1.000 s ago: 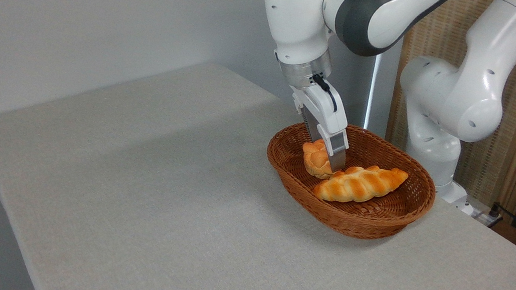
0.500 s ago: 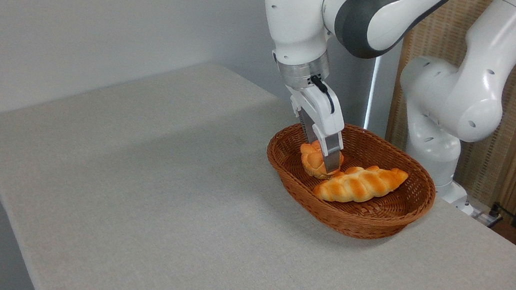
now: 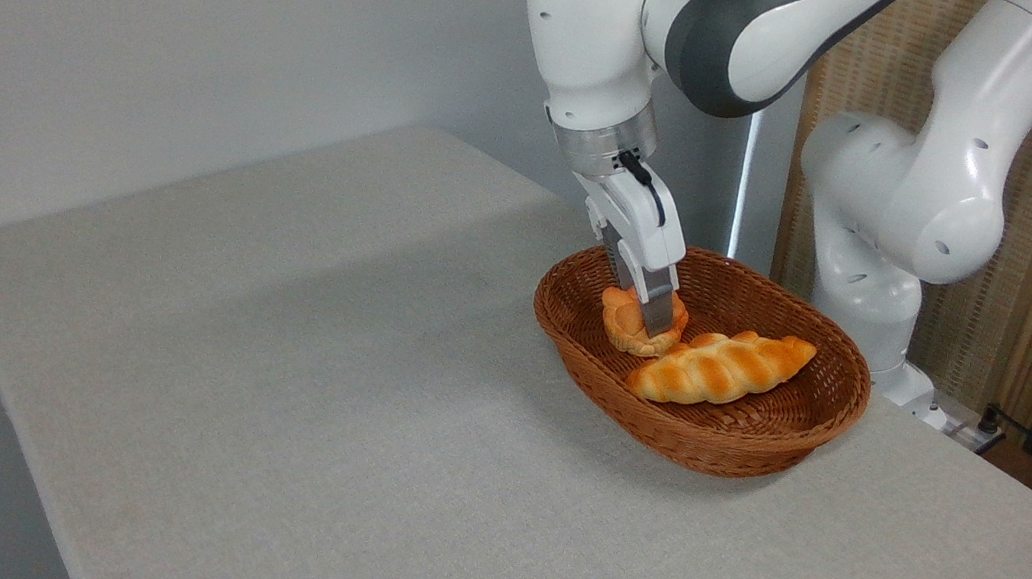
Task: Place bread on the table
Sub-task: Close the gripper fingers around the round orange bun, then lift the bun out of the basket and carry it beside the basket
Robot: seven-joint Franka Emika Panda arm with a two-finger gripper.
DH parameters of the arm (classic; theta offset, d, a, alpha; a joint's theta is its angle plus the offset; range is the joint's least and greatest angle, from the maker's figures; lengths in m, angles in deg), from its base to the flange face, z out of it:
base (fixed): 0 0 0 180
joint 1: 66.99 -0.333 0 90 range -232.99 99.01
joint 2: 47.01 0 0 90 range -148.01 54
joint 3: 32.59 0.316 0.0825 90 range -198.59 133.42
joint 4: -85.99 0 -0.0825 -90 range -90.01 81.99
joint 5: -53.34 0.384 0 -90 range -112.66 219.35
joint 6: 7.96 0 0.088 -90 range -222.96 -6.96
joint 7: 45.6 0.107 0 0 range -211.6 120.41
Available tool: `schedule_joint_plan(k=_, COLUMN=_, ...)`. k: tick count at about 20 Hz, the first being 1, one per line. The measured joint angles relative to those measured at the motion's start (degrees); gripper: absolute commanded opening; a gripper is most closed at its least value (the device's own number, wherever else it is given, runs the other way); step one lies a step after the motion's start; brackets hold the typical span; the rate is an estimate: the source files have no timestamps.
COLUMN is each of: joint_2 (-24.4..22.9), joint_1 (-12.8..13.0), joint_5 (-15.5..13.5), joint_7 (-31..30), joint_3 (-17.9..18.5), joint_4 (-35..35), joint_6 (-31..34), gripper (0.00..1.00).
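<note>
The bread (image 3: 627,323), a small round golden-orange knotted bun, sits in the left part of a brown wicker basket (image 3: 737,442). My gripper (image 3: 651,321) reaches down into the basket from above, and its fingers are shut on the bun; the near finger covers the bun's right side. The bun still rests on the basket floor. The table (image 3: 338,406), light grey and cloth-textured, spreads out to the left and front of the basket.
A long braided golden loaf (image 3: 717,366) lies in the basket just right of the bun. The arm's white base (image 3: 891,211) stands behind the basket, with a wooden screen behind it. A grey wall runs along the table's far left side.
The gripper's fingers have closed onto the bun. The braided loaf and basket have stayed put.
</note>
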Motion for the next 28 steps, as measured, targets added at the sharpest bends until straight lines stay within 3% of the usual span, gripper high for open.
schedule_joint_plan(k=5, joint_2=-0.11, joint_1=0.79, joint_5=0.43, joint_7=0.0, joint_3=0.0, joint_4=0.04, joint_6=0.74, gripper=0.5)
schedule_joint_plan(k=12, joint_2=-0.33, joint_1=2.44, joint_5=4.95, joint_7=2.18, joint_3=0.23, joint_4=5.99, joint_6=8.27, gripper=0.51)
schedule_joint_plan(k=17, joint_2=-0.45, joint_1=3.09, joint_5=5.06, joint_7=4.16, joint_3=6.14, joint_4=14.17, joint_6=8.9, gripper=0.51)
schedule_joint_plan(k=19, joint_2=-0.45, joint_1=4.04, joint_5=5.05, joint_7=4.3, joint_3=8.34, joint_4=16.54, joint_6=5.94, gripper=0.51)
schedule_joint_plan(k=23, joint_2=0.79, joint_1=5.36, joint_5=5.05, joint_7=4.29, joint_3=9.78, joint_4=17.27, joint_6=-7.71, gripper=0.51)
schedule_joint_plan(k=28, joint_2=7.24, joint_1=8.14, joint_5=5.05, joint_7=4.29, joint_3=13.22, joint_4=17.21, joint_6=-21.01, gripper=0.51)
